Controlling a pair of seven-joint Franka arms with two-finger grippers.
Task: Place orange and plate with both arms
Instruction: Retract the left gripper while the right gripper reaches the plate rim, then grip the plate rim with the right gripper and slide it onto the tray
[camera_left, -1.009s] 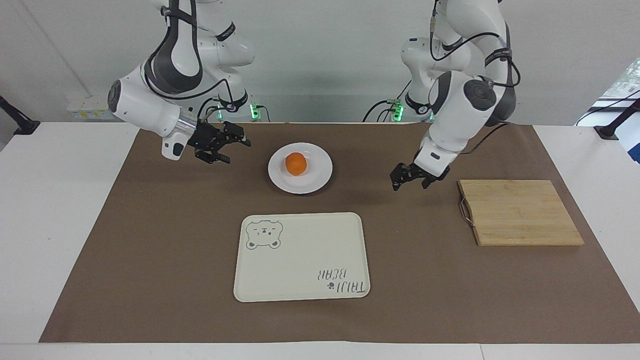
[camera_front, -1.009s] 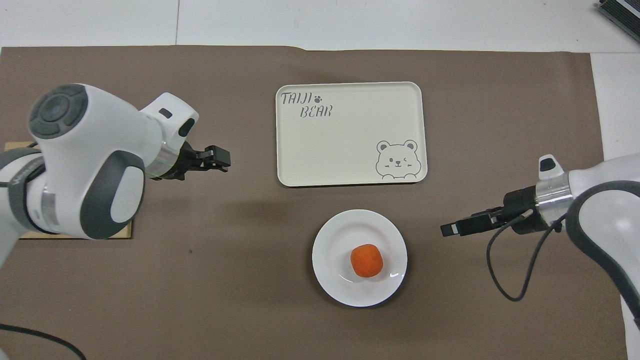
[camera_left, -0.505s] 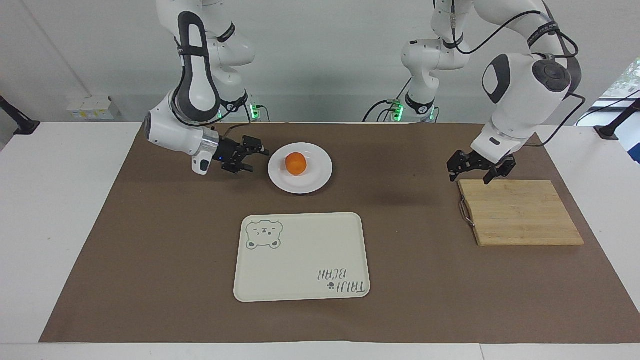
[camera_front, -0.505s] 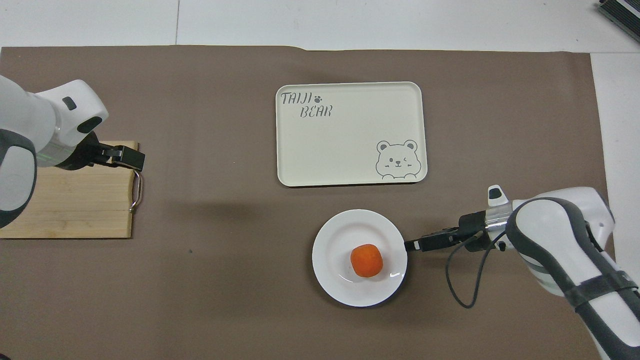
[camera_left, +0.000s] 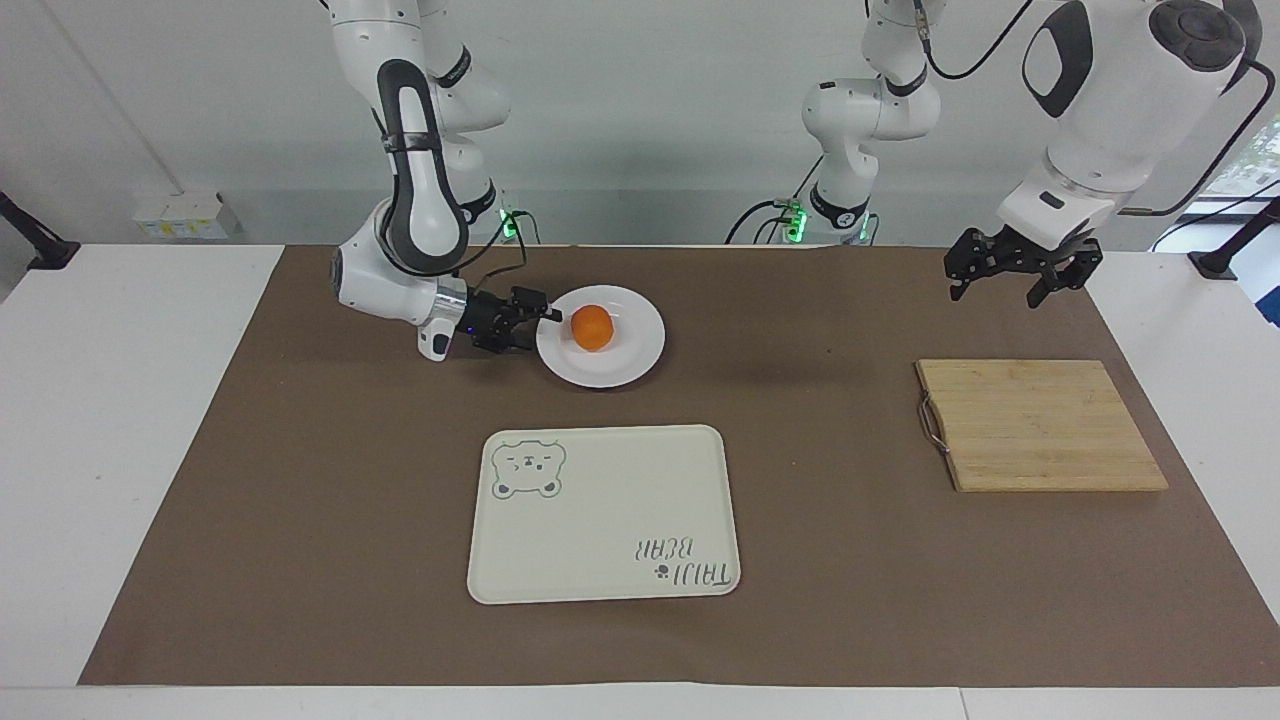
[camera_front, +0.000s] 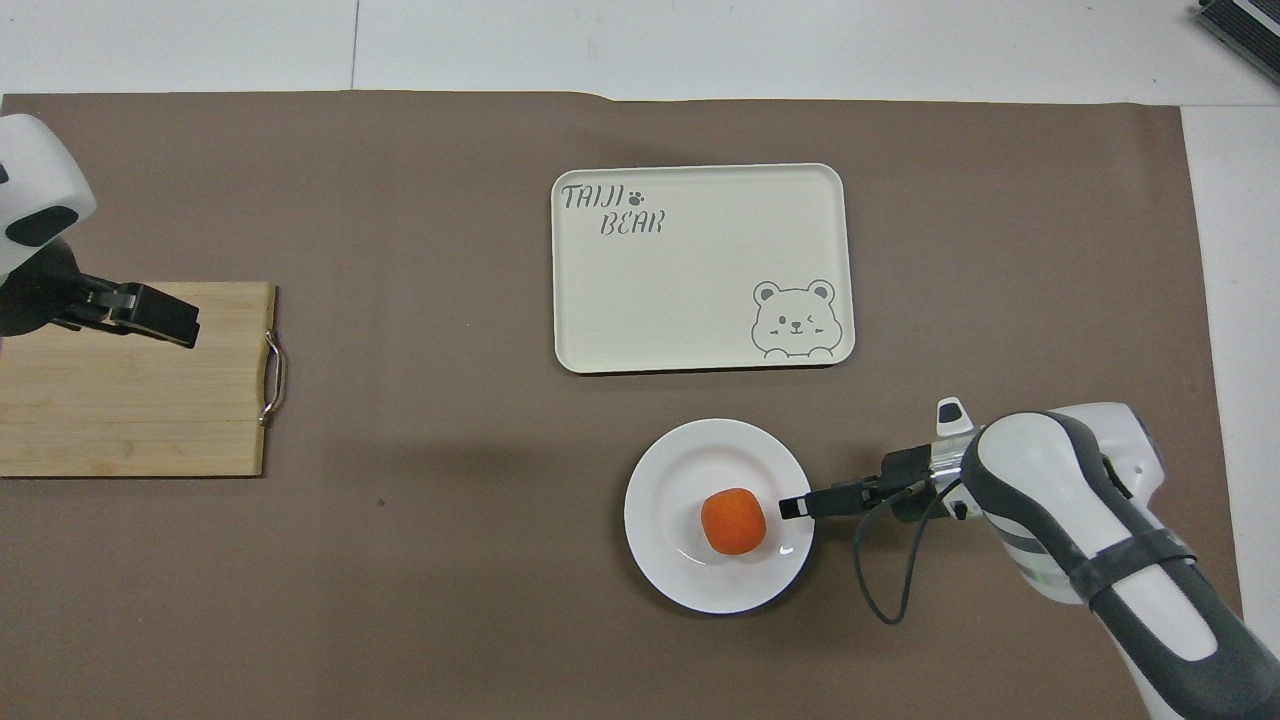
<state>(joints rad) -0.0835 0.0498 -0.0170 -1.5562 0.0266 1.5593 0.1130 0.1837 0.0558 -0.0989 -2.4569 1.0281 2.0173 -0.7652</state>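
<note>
Orange (camera_left: 592, 327) and plate (camera_left: 628, 362) are sitting together on the brown mat (camera_left: 300, 480), the fruit resting in the dish near its middle, toward the right arm's side of centre. The cream tray (camera_left: 600, 520) with the bear drawing is lying just beside the plate, farther from the robots, and nothing is lying on it. The right gripper (camera_left: 538, 322) is reaching in low and slanting down from the right arm's end, its fingers spread wide around the plate's rim, one fingertip (camera_front: 793, 508) poking over the rim close to the orange without touching it. It is gripping nothing. The left gripper (camera_left: 1010, 268) is hanging high in the air, jaws standing wide and empty; in the overhead view it is showing over the wooden cutting board (camera_left: 1040, 425), which is lying at the left arm's end of the mat, well apart from the plate.
</note>
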